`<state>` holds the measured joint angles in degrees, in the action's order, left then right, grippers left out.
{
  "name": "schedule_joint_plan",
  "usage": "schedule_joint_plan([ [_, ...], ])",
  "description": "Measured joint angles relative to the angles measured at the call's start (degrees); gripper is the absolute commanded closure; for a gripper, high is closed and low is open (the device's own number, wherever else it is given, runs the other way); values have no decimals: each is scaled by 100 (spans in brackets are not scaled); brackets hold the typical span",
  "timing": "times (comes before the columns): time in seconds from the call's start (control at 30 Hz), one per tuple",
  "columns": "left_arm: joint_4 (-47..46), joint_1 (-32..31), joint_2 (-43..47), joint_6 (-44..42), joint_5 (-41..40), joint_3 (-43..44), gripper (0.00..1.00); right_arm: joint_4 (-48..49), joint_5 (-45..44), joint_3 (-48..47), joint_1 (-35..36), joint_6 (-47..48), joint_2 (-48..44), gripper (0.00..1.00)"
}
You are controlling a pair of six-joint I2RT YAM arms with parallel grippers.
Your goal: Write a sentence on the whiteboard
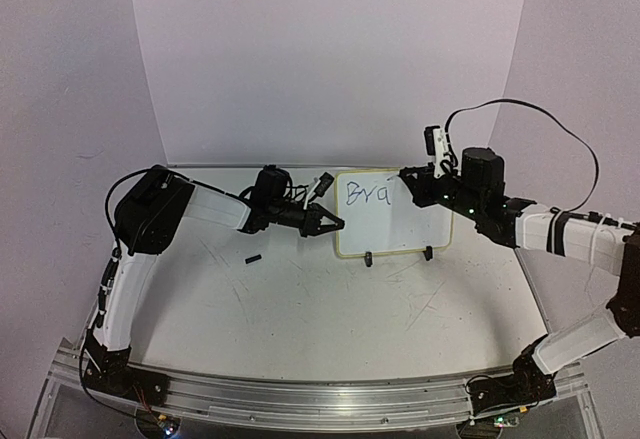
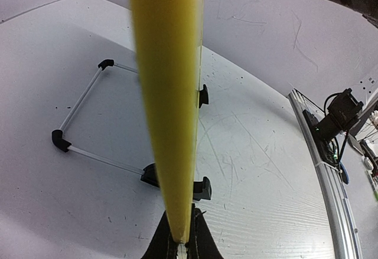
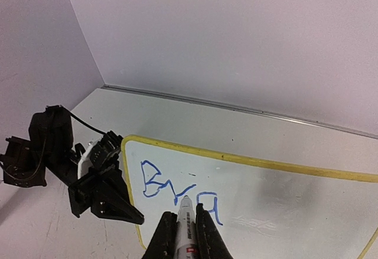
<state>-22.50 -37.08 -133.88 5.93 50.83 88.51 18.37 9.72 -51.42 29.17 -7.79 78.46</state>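
Note:
The whiteboard [image 1: 400, 227] stands tilted on two black clip feet [image 1: 429, 253] at the back middle of the table. Blue letters reading "Bra" [image 1: 365, 194] sit at its top left. My left gripper [image 1: 335, 225] is shut on the board's left edge; the left wrist view shows the yellow rim [image 2: 168, 94] clamped between the jaws of the left gripper [image 2: 182, 241]. My right gripper [image 3: 185, 213] is shut on a white marker [image 3: 186, 235]. The marker's tip is held off the whiteboard [image 3: 295, 200], near the "a" of the blue letters [image 3: 177, 188]. The right gripper [image 1: 405, 173] hovers at the board's upper middle.
A small black marker cap [image 1: 254, 257] lies on the scratched tabletop left of the board. A thin metal stand frame [image 2: 82, 102] with black corners lies behind the board. The aluminium rail [image 1: 320, 399] with both arm bases runs along the near edge.

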Motion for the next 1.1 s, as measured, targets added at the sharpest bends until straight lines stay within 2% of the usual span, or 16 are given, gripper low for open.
schedule_joint_plan([
  [0.23,2,0,0,-4,0,2,100,-61,-136,-35,-59,190,372,100],
  [0.57,55,0,0,-24,-4,31,100,-85,-280,-55,-109,264,415,100],
  [1.1,61,0,0,-72,-2,35,100,-92,-105,-173,-245,249,647,100],
])
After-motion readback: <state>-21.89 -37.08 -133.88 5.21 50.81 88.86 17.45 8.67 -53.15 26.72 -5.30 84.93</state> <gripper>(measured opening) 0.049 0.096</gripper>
